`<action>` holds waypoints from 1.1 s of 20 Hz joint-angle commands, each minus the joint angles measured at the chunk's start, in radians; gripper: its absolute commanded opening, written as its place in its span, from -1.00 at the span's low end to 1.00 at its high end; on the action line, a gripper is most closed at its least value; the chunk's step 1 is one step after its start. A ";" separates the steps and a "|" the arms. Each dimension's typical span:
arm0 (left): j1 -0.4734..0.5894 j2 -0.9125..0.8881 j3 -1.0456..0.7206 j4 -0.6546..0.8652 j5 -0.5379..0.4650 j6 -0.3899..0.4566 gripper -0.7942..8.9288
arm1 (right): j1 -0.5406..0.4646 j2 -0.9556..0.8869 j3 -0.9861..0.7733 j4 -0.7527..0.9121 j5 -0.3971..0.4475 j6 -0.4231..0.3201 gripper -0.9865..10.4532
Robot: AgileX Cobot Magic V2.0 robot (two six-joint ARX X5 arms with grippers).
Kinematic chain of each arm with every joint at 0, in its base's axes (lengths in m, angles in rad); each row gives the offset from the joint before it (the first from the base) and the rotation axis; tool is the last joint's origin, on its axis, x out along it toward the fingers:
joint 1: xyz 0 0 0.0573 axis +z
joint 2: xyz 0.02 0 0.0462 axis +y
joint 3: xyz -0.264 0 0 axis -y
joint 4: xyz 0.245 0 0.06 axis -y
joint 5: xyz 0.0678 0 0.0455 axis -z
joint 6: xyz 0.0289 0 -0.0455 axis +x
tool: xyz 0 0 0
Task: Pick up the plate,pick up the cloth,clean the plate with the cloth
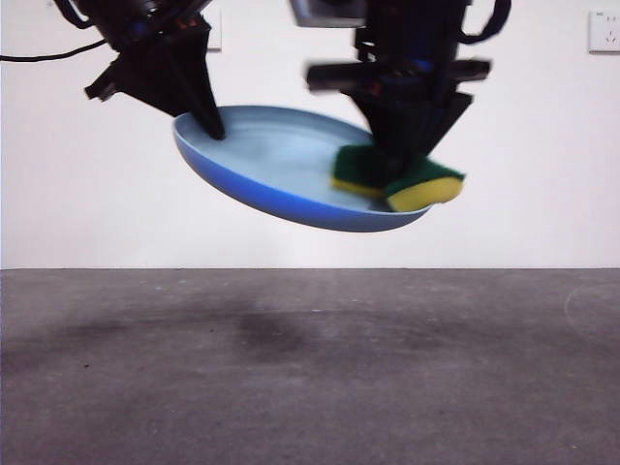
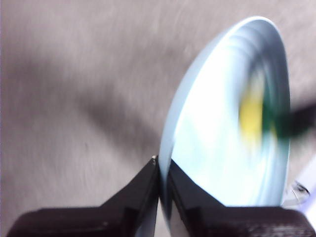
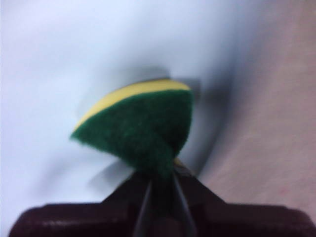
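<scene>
The light blue plate [image 1: 281, 165] hangs tilted in the air above the table. My left gripper [image 1: 208, 121] is shut on its rim at the left; the left wrist view shows the jaws pinching the plate's edge [image 2: 165, 163]. My right gripper [image 1: 402, 170] is shut on the cloth [image 1: 399, 179], a yellow sponge with a dark green top, and presses it into the plate's right side. In the right wrist view the cloth [image 3: 140, 128] is folded between the jaws, against the plate [image 3: 59, 64]. The cloth shows as a yellow-green blur [image 2: 256, 111] in the left wrist view.
The dark grey table [image 1: 310, 378] lies below, with the plate's shadow on it. A white wall stands behind, with a socket [image 1: 604, 31] at the top right.
</scene>
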 commanded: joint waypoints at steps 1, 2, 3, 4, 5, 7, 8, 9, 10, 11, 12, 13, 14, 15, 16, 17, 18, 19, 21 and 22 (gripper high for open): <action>-0.024 -0.003 0.005 -0.028 0.048 0.031 -0.85 | -0.017 0.017 -0.013 0.138 -0.029 -0.001 -0.85; -0.028 -0.003 0.005 -0.029 0.047 0.032 -0.85 | -0.018 0.017 -0.013 0.179 -0.069 -0.001 -0.85; -0.032 -0.003 0.005 -0.028 0.047 0.032 -0.85 | -0.018 0.017 -0.013 0.222 -0.122 -0.001 -0.85; -0.037 -0.003 0.005 -0.025 0.047 0.032 -0.85 | -0.018 0.017 -0.013 0.256 -0.187 0.000 -0.85; -0.040 -0.003 0.005 -0.021 0.046 0.032 -0.85 | -0.018 0.017 -0.013 0.277 -0.251 0.000 -0.85; -0.043 -0.003 0.005 0.002 0.009 0.031 -0.85 | -0.013 0.017 -0.013 0.294 -0.452 0.019 -0.85; -0.043 -0.003 0.005 0.014 -0.062 0.032 -0.85 | -0.005 0.017 -0.013 0.289 -0.504 0.037 -0.85; -0.042 -0.003 0.005 0.021 -0.140 0.032 -0.85 | 0.000 0.006 -0.013 0.280 -0.516 0.051 -0.85; -0.035 -0.003 0.005 0.026 -0.230 0.032 -0.85 | -0.001 -0.024 -0.013 0.266 -0.516 0.056 -0.85; -0.026 0.000 0.005 0.030 -0.282 0.034 -0.85 | -0.001 -0.054 -0.013 0.263 -0.515 0.056 -0.85; -0.013 0.005 0.005 0.035 -0.303 0.040 -0.85 | -0.002 -0.097 -0.013 0.263 -0.515 0.056 -0.85; 0.000 0.014 0.005 0.041 -0.302 0.040 -0.85 | -0.003 -0.146 -0.013 0.261 -0.512 0.056 -0.85; 0.019 0.030 0.005 0.053 -0.303 0.040 -0.85 | -0.004 -0.202 -0.013 0.253 -0.492 0.056 -0.85; 0.036 0.048 0.005 0.065 -0.303 0.039 -0.85 | -0.005 -0.248 -0.013 0.239 -0.459 0.056 -0.85; 0.053 0.075 0.005 0.080 -0.301 0.039 -0.85 | -0.005 -0.300 -0.013 0.212 -0.408 0.056 -0.85; 0.062 0.101 0.005 0.089 -0.295 0.040 -0.85 | -0.005 -0.341 -0.013 0.181 -0.375 0.056 -0.85; 0.069 0.136 0.005 0.095 -0.293 0.040 -0.85 | -0.005 -0.385 -0.013 0.140 -0.347 0.056 -0.85; 0.076 0.171 0.005 0.098 -0.293 0.039 -0.85 | -0.007 -0.419 -0.013 0.104 -0.325 0.056 -0.85; 0.085 0.241 0.005 0.113 -0.304 0.039 -0.85 | -0.011 -0.464 -0.013 0.036 -0.291 0.056 -0.85; 0.089 0.278 0.005 0.127 -0.321 0.039 -0.85 | -0.011 -0.481 -0.013 0.000 -0.273 0.056 -0.85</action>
